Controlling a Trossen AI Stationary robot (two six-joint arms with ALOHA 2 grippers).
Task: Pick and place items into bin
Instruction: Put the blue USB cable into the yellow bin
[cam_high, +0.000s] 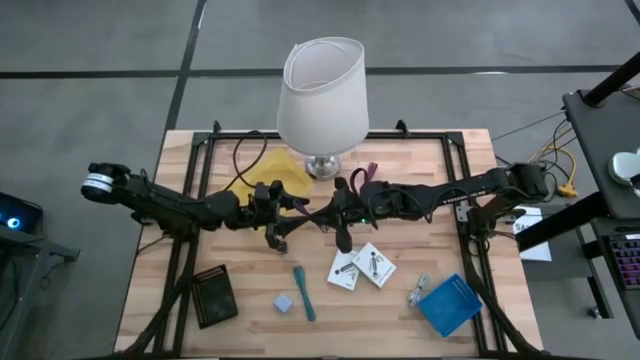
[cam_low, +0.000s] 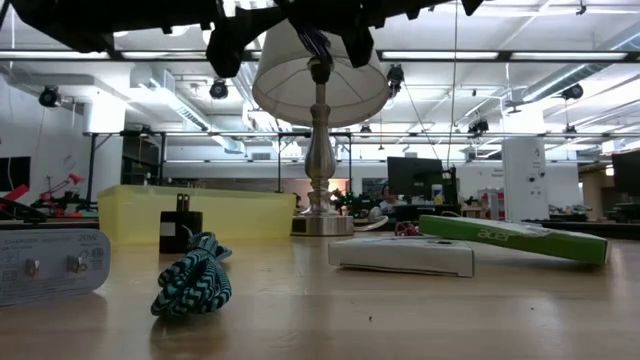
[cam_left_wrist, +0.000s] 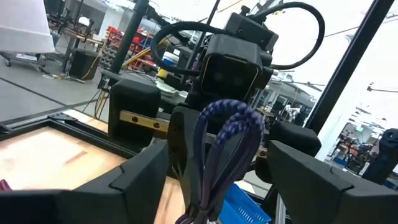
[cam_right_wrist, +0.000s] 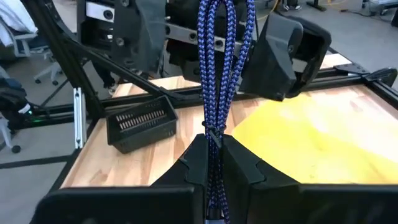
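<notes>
A purple-blue braided cord bundle (cam_right_wrist: 217, 74) is stretched in the air between my two grippers above the table's middle, and shows in the high view as the cord (cam_high: 306, 208). My right gripper (cam_right_wrist: 211, 158) is shut on it. My left gripper (cam_left_wrist: 224, 171) faces it, open, with one finger on each side of the cord's looped end (cam_left_wrist: 227, 118) and not touching it. On the table lie a teal braided cable (cam_high: 303, 290), a lavender cube (cam_high: 284, 303) and two white printed cards (cam_high: 360, 268). A yellow bin (cam_high: 272, 180) sits beside the lamp. My right gripper pinches the cord bundle between its two fingers just below the band that ties it (cam_right_wrist: 214, 140). The fingers lie level, coming from the table's right, along the bundle. The cord is lifted clear of the table and runs straight on between my left gripper's open fingers.
A big white lamp (cam_high: 322, 95) stands at the far middle, just behind both grippers. A black basket (cam_high: 214, 295) is at the near left and a blue basket (cam_high: 448, 303) at the near right. One of the two white printed cards is a green-sided box (cam_low: 515, 238), and the cube beside the teal cable is an adapter.
</notes>
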